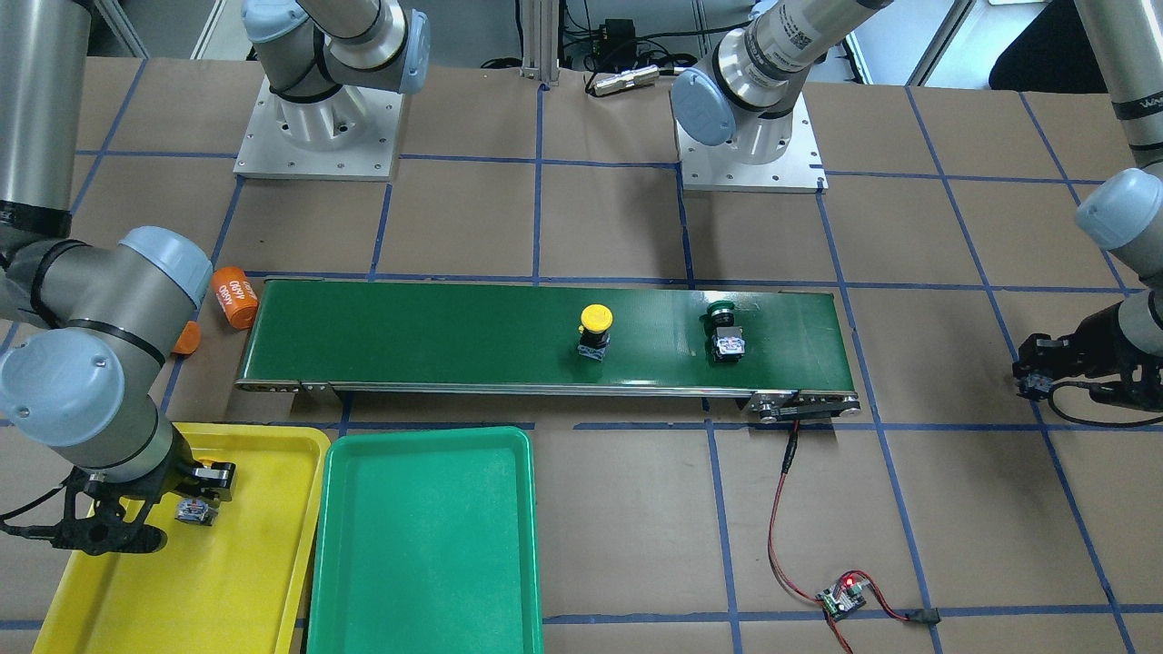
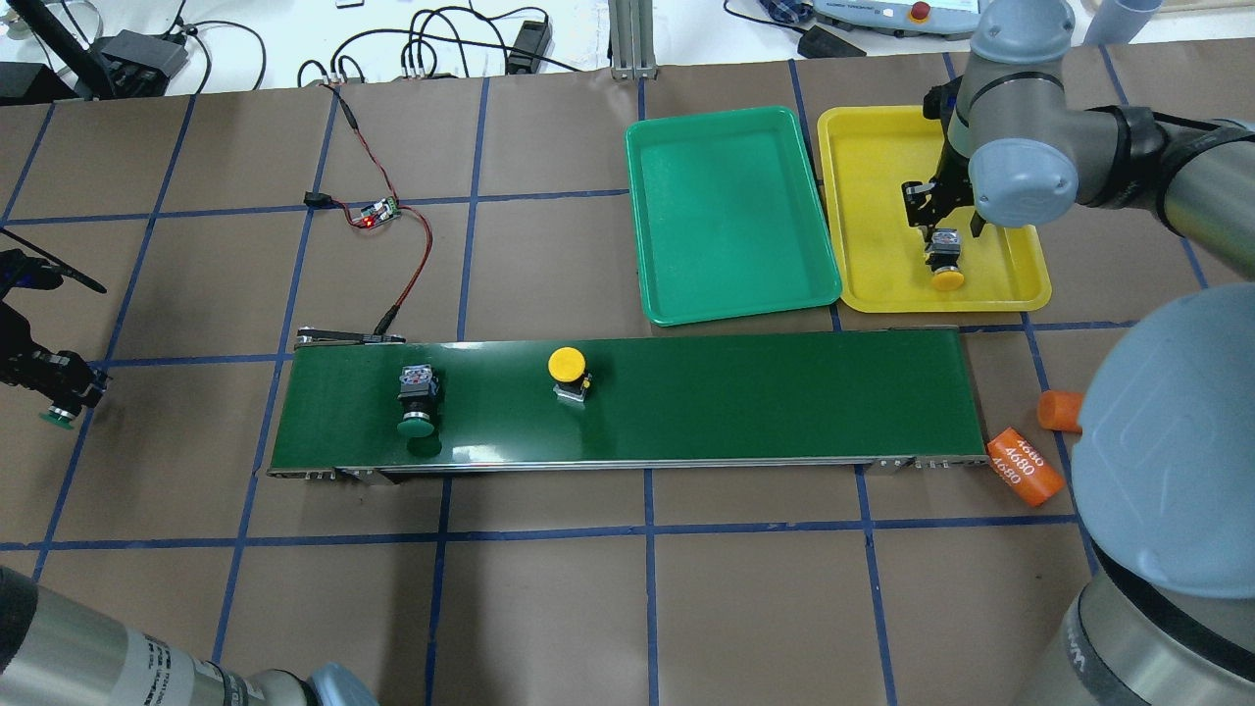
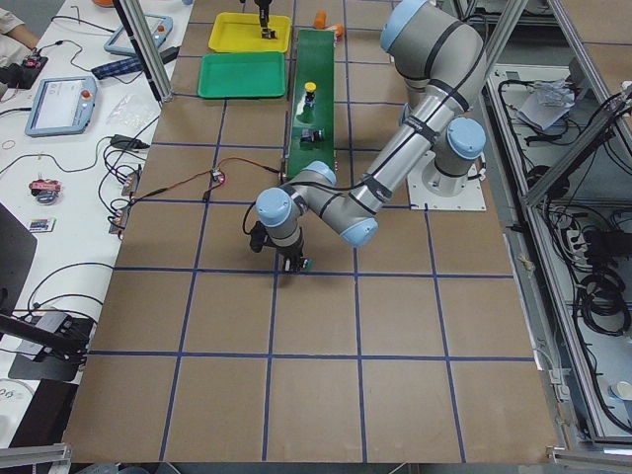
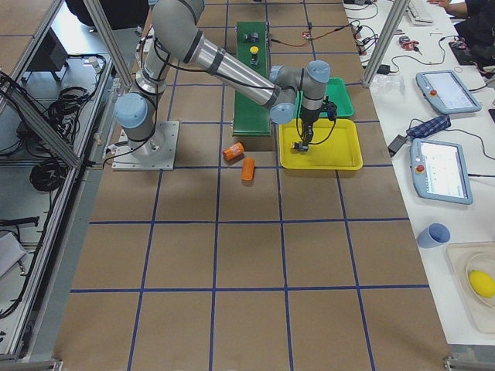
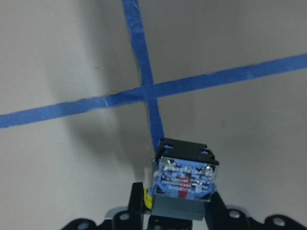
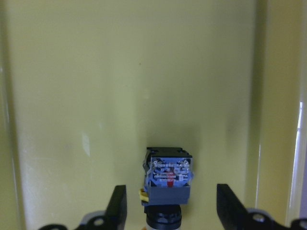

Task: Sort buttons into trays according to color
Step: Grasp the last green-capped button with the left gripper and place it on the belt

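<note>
While the left gripper clasped a green button, the right gripper gaped around the yellow tray's yellow button. A cylinder read "4680".

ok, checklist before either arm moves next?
1. Right gripper open, fingers clear of the yellow-capped black push-button: ok.
2. That button resting inside the shallow yellow plastic tray: ok.
3. Left gripper shut on a green-capped black push-button: ok.
4. Shallow green plastic tray free of buttons: ok.
5. Long dark-green conveyor belt stopped: cannot tell.
</note>
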You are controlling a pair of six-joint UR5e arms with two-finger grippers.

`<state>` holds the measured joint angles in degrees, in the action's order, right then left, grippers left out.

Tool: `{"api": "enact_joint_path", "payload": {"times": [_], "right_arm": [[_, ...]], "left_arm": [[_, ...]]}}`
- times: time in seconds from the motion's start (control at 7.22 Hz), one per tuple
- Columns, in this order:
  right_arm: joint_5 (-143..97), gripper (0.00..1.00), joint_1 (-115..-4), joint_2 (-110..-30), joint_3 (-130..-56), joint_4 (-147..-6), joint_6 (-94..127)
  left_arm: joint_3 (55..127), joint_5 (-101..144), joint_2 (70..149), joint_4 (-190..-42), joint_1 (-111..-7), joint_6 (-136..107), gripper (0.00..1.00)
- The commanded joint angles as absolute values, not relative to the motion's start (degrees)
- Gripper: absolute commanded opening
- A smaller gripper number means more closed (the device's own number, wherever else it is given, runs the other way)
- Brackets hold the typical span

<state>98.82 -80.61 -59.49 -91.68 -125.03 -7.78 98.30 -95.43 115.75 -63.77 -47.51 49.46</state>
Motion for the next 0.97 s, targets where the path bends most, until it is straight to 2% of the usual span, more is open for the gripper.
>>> {"api": "enact_joint_path", "payload": {"times": [0.0, 0.42, 0.83], "right_arm": [[96.9, 1.0, -81.5, -60.5, -91.7, -125.0, -7.5], [91.8, 1.0, -87.0, -67.7, -91.9, -116.9, -6.5], [87.4, 1.0, -95.3, -76.4, -94.3, -108.8, 4.6]], "left_arm": [[98.6, -94.1, 110.2, -73.9, -55.8, 33.1, 0.0], [102.0, -88.8, 102.9, -79.5, -69.9, 10.1, 0.0], [109.5, -89.0, 100.8, -71.1, -74.9, 9.6, 0.0]]}}
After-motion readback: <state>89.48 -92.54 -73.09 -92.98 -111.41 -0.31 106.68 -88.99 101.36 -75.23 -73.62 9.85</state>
